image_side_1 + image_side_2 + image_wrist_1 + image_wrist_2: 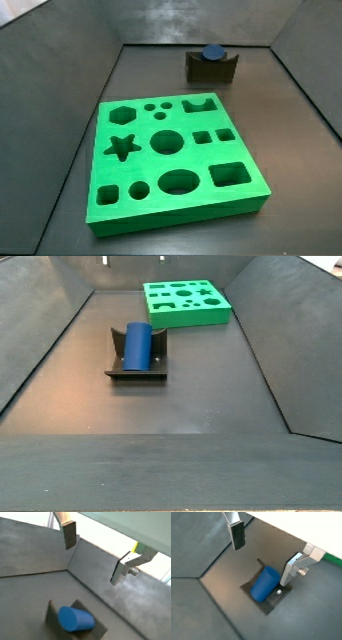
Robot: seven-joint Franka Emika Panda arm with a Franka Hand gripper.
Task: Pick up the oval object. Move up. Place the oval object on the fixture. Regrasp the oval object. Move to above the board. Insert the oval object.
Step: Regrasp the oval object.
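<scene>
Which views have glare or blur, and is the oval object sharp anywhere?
In both wrist views a blown-out white band sits behind the open claw, and the fingers look soft. In both side views light is uneven, with soft bright patches on the metal; the oval object on the fixture is sharpest there, and the board reads crisp.

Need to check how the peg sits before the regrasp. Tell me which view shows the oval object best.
A side view: the oval object lies lengthwise in the fixture, fully visible. The far side view shows only its end. Both wrist views show it below the open, empty pincer, one end-on.
</scene>
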